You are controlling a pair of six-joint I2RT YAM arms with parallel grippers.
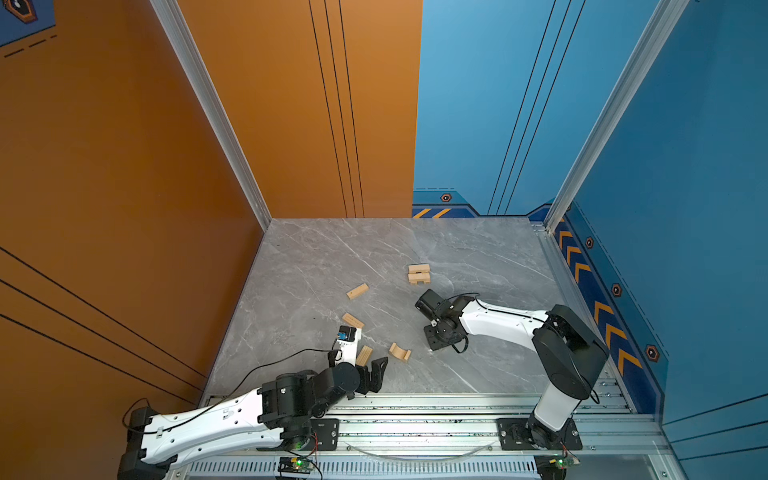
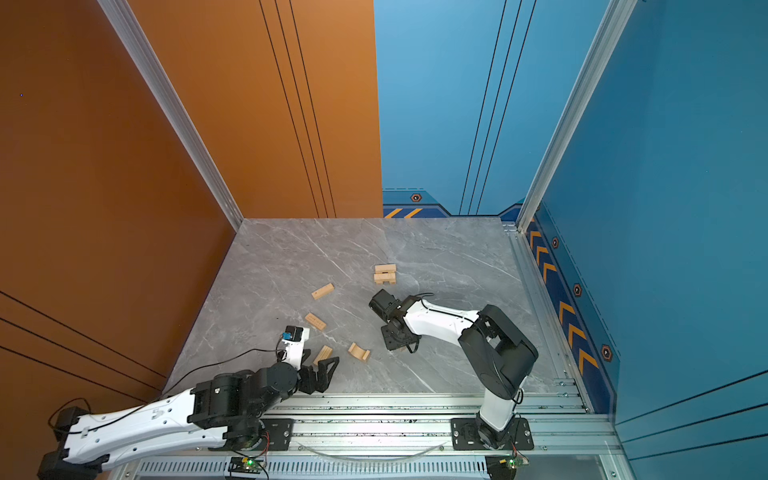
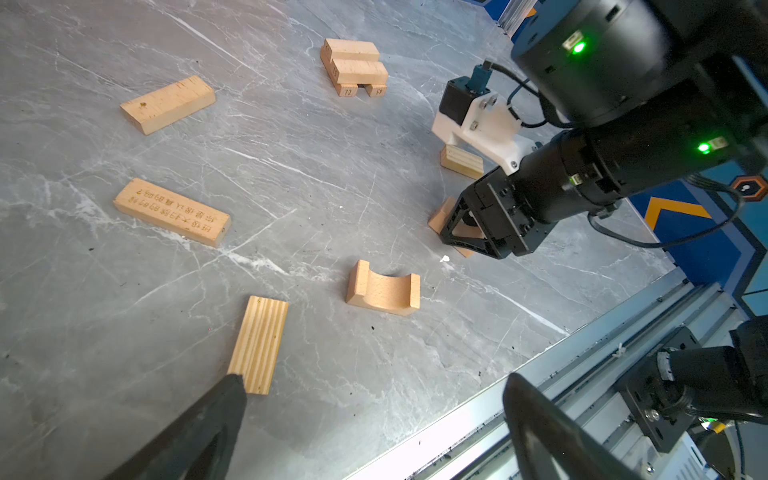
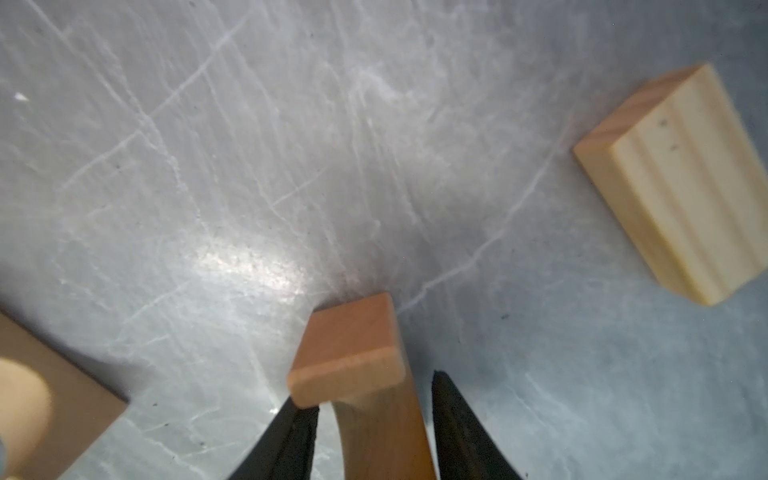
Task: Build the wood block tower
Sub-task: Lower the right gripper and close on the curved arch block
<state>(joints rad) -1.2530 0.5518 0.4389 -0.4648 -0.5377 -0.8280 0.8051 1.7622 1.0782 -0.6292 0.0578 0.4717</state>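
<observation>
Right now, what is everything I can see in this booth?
tower: one, pale wood, four bars in two crossed layers, far middle of the table.
plain bar: one, pale wood, left of the tower.
engraved bar: one, pale wood, nearer the front than the plain bar.
grooved slabs: two, pale wood, one by the left gripper, one near the right gripper.
arches: two, tan, one lying free, one between the right gripper's fingers.
table: one, grey marble, underneath everything.
walls: orange left, blue right.
left gripper: one, black, open and empty.
right gripper: one, black, straddling an arch; grip unclear.
</observation>
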